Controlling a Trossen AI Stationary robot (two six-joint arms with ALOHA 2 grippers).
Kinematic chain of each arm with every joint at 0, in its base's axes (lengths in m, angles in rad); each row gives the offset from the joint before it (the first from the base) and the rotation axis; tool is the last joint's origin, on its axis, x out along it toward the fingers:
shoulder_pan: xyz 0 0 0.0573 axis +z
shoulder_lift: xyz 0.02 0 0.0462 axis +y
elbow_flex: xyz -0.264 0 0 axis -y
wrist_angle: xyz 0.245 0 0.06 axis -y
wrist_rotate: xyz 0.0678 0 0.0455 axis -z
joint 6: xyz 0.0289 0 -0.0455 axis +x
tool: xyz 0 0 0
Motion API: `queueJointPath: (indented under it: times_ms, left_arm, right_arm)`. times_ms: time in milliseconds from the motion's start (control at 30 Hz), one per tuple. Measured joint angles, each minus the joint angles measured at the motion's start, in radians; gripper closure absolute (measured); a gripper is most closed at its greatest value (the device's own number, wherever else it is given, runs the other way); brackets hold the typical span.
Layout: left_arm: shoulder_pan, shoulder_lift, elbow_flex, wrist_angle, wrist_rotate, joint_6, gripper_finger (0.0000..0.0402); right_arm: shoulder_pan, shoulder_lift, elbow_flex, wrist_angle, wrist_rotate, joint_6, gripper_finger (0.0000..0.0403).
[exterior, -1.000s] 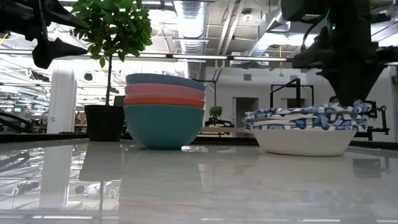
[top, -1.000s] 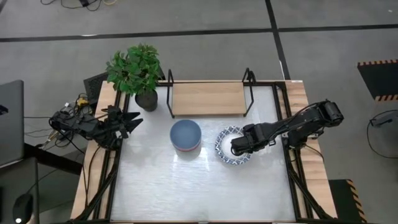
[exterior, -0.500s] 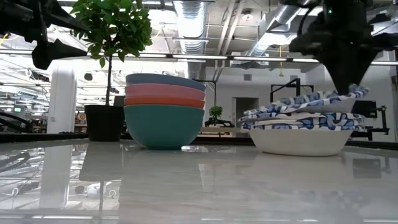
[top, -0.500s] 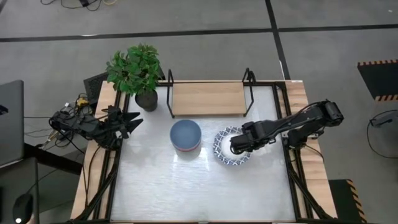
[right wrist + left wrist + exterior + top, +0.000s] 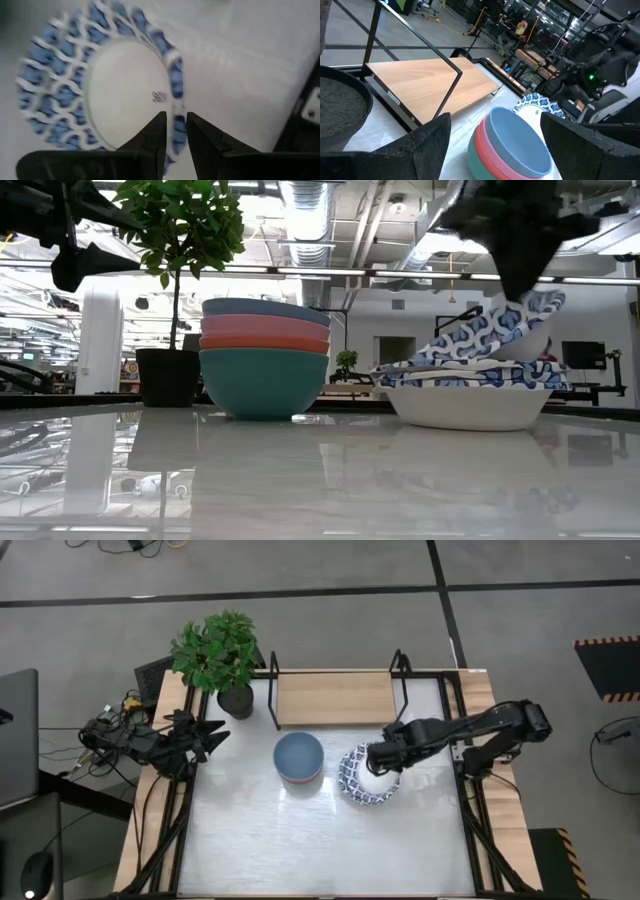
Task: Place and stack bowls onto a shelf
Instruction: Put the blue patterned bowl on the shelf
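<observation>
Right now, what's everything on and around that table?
Plain bowls: one stack, blue on top, then pink, red, teal; table centre.
Patterned bowls: white and blue stack, count unclear; right of the plain stack.
Top patterned bowl: one, tilted, rim pinched by the right gripper.
Shelf: one, wooden top, black wire ends; far side, nothing on it.
Plant: one, green, dark pot; far left corner.
Right gripper: shut on the bowl's rim.
Left gripper: open, waiting at the left edge.
</observation>
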Motion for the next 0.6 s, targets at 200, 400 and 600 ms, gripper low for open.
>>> queueJointPath:
  times_ms: [200, 400, 600]
  left_arm:
    - [0.0, 0.0, 0.0, 0.0, -0.001, 0.004, 0.0109]
    - [0.0, 0.0, 0.0, -0.001, 0.0, 0.006, 0.0109]
    - [0.0, 0.0, 0.0, -0.008, 0.008, 0.006, 0.0109]
  right_arm:
    - [-0.068, 0.0, 0.071, 0.0, 0.023, -0.117, 0.0342]
    - [-0.094, -0.002, 0.053, -0.023, 0.024, -0.172, 0.0382]
    - [-0.035, -0.001, -0.048, -0.029, -0.007, -0.013, 0.028]
